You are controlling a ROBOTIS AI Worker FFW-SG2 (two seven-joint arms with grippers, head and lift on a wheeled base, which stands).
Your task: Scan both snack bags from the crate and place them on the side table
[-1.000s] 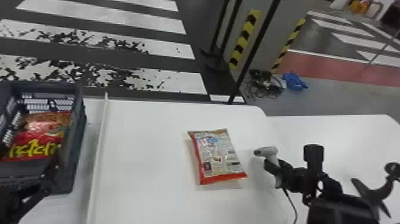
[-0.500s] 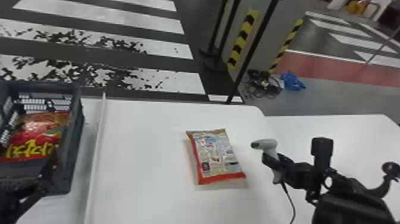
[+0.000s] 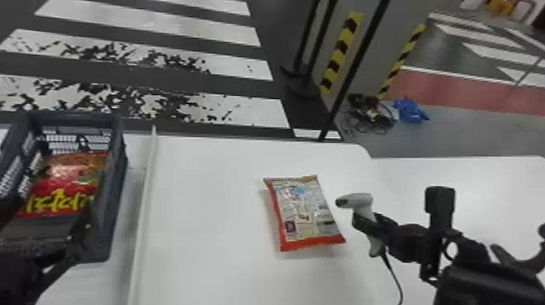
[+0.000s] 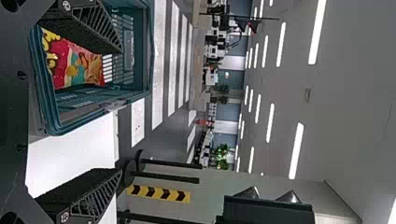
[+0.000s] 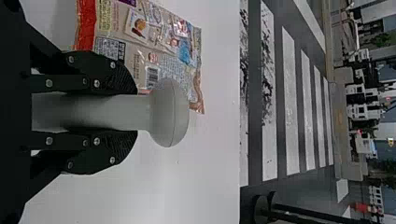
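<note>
One right tool (image 3: 363, 224) — angled inward — clasps a scanner (image 3: 360, 200).

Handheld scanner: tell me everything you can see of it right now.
The handheld scanner is light grey and looks like smooth plastic, with a rounded head, a dark front end and a handle; a dark cable trails from the handle's foot. The right gripper grips the handle from both sides, holding it over the white table, front end towards the snack bag.
</note>
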